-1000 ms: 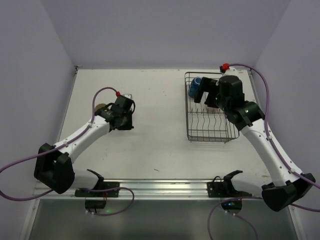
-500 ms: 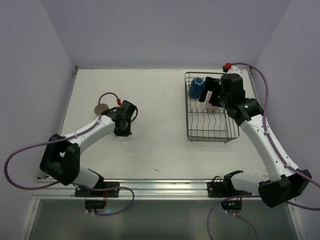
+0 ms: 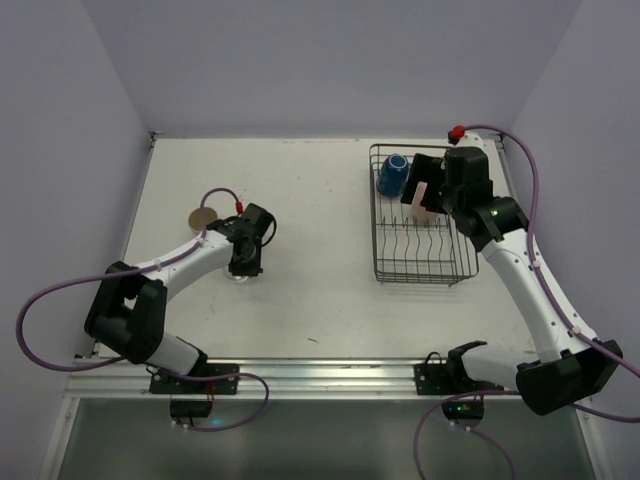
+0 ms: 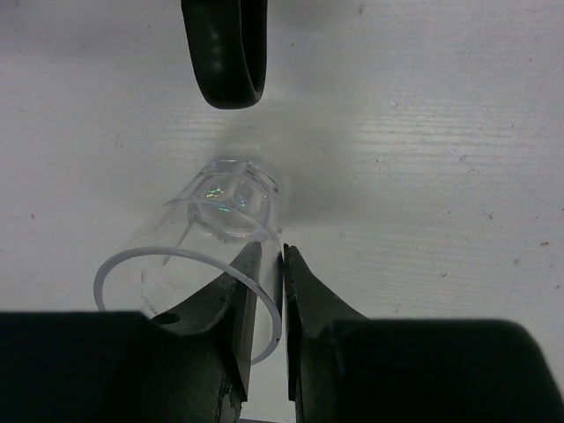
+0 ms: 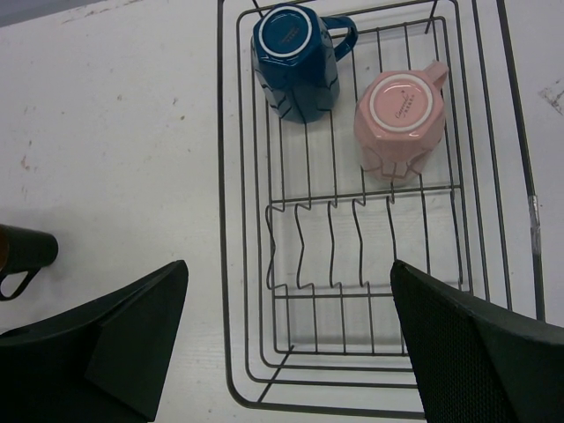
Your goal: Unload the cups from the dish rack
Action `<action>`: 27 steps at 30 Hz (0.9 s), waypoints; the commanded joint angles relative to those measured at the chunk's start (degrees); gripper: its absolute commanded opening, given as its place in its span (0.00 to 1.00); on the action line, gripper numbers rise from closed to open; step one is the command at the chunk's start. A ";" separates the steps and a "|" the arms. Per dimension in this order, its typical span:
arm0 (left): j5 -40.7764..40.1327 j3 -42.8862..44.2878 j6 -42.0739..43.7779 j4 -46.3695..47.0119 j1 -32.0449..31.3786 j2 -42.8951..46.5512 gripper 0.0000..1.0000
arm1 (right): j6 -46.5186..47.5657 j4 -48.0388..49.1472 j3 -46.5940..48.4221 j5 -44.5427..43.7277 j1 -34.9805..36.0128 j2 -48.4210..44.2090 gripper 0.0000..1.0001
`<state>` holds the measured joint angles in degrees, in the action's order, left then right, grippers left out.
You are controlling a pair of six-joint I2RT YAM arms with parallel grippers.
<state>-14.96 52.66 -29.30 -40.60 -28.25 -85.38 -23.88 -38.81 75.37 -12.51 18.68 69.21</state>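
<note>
Glass (image 4: 231, 201): clear, thin-walled, with a faceted base. It is being kept upright on the table (image 3: 320, 290), left of centre and well apart from the rack (image 5: 352, 326). Its wall is being straddled by the left gripper (image 4: 280, 264), with one finger inside the rim and the other outside. The fingers (image 4: 317, 308) are being held nearly together with only a slit between them. Whether the wall is being pinched or let go cannot be told.

Rack: dark wire basket with raised sides, being occupied by two cups at its far end while the near half is being left bare.
- Blue mug (image 5: 295, 62): glossy, being kept bottom-up in the far left corner, its handle being turned toward the pink cup.
- Pink cup (image 5: 401, 123): pale, being kept bottom-up near the blue mug, with a narrow gap between them.

Right gripper (image 5: 287, 263): being held above the rack with jaws spread wide and released. Both cups are being framed beyond its fingertips, apart from them.

Dark mug (image 5: 25, 251): being cut off by the left edge of the right wrist view, on the table outside the rack.

Tan disc (image 3: 203, 217): being seen from above on the table, near the left arm. What it is cannot be told.
</note>
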 commanded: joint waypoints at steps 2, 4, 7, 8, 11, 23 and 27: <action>-0.95 -0.10 0.82 1.66 0.92 0.39 0.23 | 1.38 0.40 -0.49 -0.23 -0.31 -1.54 0.99; -0.95 -0.19 0.82 1.58 1.18 0.57 0.25 | 1.38 0.49 -0.58 -0.23 -0.31 -1.53 0.99; -1.56 -0.37 0.47 1.58 1.18 1.27 0.34 | 1.47 0.49 -0.49 -0.23 -0.31 -1.18 0.99; -1.82 -0.37 0.30 1.58 1.18 1.45 0.36 | 1.47 0.40 -0.40 -0.14 -0.22 -1.01 0.99; -2.44 -0.19 -0.05 1.05 1.36 2.15 0.44 | 1.73 0.40 -0.40 -0.84 -0.40 -0.48 0.99; -4.82 5.60 -0.58 -4.84 1.44 9.79 0.52 | 2.61 0.40 3.02 0.64 -9.35 7.95 0.99; -4.11 8.59 0.56 -7.03 1.53 13.65 0.52 | 2.52 1.19 4.78 2.66 -12.34 12.34 0.99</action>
<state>-17.80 57.39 -29.30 -45.12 -27.31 -75.44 -22.37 -39.00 76.90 -11.68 7.88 79.75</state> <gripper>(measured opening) 0.523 0.990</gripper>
